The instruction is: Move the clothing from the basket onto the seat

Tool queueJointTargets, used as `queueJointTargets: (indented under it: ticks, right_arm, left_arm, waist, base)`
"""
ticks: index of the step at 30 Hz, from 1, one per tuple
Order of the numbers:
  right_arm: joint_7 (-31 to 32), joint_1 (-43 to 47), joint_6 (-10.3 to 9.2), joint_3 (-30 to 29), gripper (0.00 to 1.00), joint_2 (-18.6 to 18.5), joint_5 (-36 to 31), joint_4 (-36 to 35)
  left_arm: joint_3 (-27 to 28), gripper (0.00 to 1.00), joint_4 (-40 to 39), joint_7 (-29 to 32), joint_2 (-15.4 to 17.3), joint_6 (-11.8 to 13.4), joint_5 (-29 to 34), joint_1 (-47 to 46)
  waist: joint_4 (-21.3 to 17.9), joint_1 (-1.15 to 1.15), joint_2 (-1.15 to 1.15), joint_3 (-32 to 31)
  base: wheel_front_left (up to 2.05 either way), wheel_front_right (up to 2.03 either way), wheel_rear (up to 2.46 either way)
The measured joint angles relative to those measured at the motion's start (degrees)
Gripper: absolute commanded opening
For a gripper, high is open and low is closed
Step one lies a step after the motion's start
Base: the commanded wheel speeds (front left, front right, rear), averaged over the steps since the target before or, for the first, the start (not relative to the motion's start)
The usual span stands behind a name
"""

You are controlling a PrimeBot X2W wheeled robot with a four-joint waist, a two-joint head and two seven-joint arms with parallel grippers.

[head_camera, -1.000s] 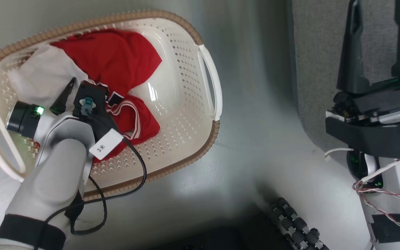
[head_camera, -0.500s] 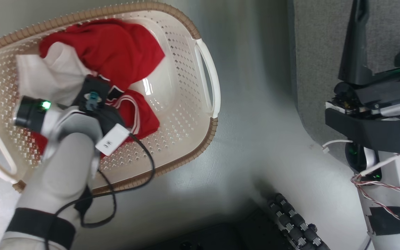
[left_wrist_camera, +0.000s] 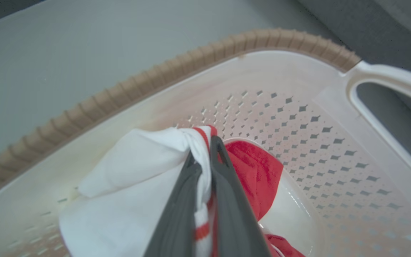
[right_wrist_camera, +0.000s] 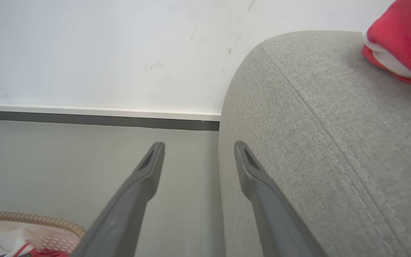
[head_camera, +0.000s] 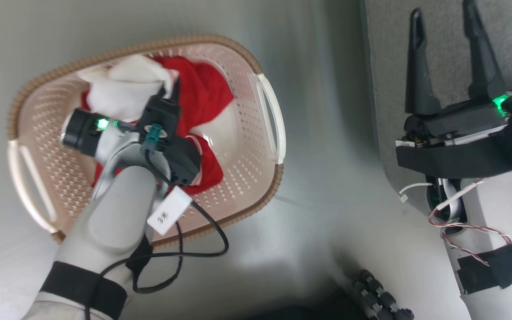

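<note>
In the left wrist view the left claw [left_wrist_camera: 205, 150] was clamped on the white piece [left_wrist_camera: 134, 167], with a red-striped edge of the cloth pinched between its two dark fingers at the centre of the frame. Just right of it lay red garments [left_wrist_camera: 255, 171] inside the basket [left_wrist_camera: 191, 60], whose brown rim arched across the upper half. In the head view the basket sat at the upper left on the grey floor [head_camera: 318, 133], with the sofa [head_camera: 389, 53] along the upper right. The right claw [head_camera: 442, 13] stood there with its fingers well apart, gripping nothing. At the upper right corner of the right wrist view a red and white bundle [right_wrist_camera: 401, 39] seemed to rest on the sofa, though most of it was cut off.
</note>
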Motion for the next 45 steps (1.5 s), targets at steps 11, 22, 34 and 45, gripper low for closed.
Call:
queueJointTargets:
  ticks: [11, 22, 34, 45]
  right_arm:
    - [0.1, 0.0, 2.03, -0.5, 1.00, -0.6, 0.0, 6.0]
    - [0.1, 1.3, 3.20, -0.7, 1.00, -0.6, 0.0, 10.3]
    - [0.1, 5.1, 4.72, -0.7, 1.00, -0.8, 0.6, 15.5]
    - [0.1, 6.8, 6.28, 1.8, 1.00, -0.6, 0.6, 19.7]
  left_arm:
    - [-3.6, 0.00, -6.7, -2.3, -0.9, -7.3, -1.9, -0.1]
    - [-4.1, 0.00, -11.1, -2.5, -1.2, -9.5, -4.7, -0.8]
    - [-5.0, 0.00, -12.9, -2.5, -1.5, -11.0, -8.0, -2.1]
    - [-7.1, 0.00, -12.7, -0.9, -1.6, -11.4, -12.0, -2.8]
  waist:
    - [3.8, 0.00, 0.00, -9.0]
    - [7.3, 0.00, 0.00, -17.2]
    - [10.2, -0.01, 0.00, -26.4]
    - [11.8, 0.00, 0.00, -34.1]
  base:
    - [0.00, 0.00, 0.00]
    - [0.00, 0.00, 0.00]
    - [0.00, 0.00, 0.00]
    - [0.00, 0.00, 0.00]
